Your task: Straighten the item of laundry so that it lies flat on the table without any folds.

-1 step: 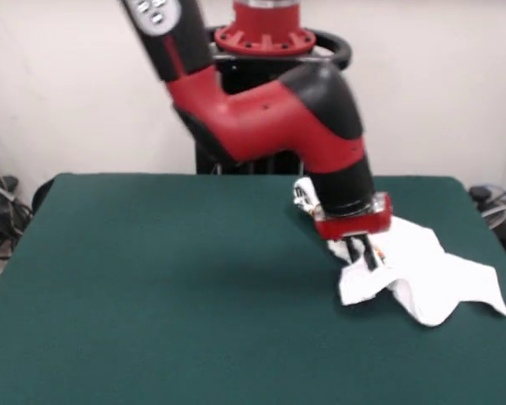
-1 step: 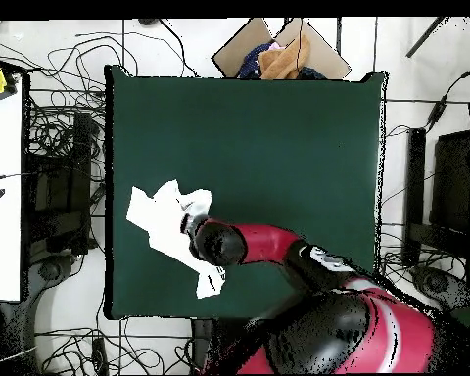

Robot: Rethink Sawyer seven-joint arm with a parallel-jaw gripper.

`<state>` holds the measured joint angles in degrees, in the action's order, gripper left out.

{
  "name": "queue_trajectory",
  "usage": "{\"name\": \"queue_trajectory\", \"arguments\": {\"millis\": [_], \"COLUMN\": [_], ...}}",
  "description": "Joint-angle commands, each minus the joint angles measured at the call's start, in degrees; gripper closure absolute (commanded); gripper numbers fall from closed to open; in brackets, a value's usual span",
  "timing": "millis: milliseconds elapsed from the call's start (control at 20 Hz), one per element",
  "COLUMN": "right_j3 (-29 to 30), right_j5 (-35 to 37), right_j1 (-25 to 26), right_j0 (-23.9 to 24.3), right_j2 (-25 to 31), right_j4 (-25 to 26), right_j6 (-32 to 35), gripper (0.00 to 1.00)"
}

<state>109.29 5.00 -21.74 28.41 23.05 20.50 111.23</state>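
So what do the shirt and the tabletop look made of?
Shirt: seemingly thin, soft white cloth, matte; it bunches in limp folds under the gripper. Table: dark green top, flat and without glare, probably felt or similar fabric covering.

Green counter [image 1: 152, 287], one crumpled shirt [image 1: 438, 278].
The white shirt lies bunched and folded near the counter's right edge, front view.

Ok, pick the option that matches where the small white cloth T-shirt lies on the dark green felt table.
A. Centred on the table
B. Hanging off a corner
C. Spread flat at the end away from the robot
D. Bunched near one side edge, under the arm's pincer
D: the small white cloth T-shirt lies crumpled with folds near one side edge of the dark green felt table, with the pincer down on it.
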Motion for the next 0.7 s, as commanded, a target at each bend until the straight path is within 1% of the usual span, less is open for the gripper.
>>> {"name": "queue_trajectory", "arguments": {"millis": [50, 150, 350, 500, 700], "right_j3": [-7.5, -7.9, -9.6, -10.9, -12.3], "right_j5": [-1.1, -0.3, -0.3, 0.8, 1.7], "right_j1": [-2.5, -2.8, -1.6, -2.4, -3.2], "right_j0": [-9.8, -7.7, -6.2, -8.8, -8.9], "right_j2": [-15.4, -15.1, -14.9, -18.6, -21.7], "right_j4": [0.5, 1.9, 3.6, 3.9, 6.3], "right_j6": [7.7, 4.7, 1.9, 2.2, 0.5], "gripper": [1.00, 1.00, 1.00, 1.00, 1.00]}}
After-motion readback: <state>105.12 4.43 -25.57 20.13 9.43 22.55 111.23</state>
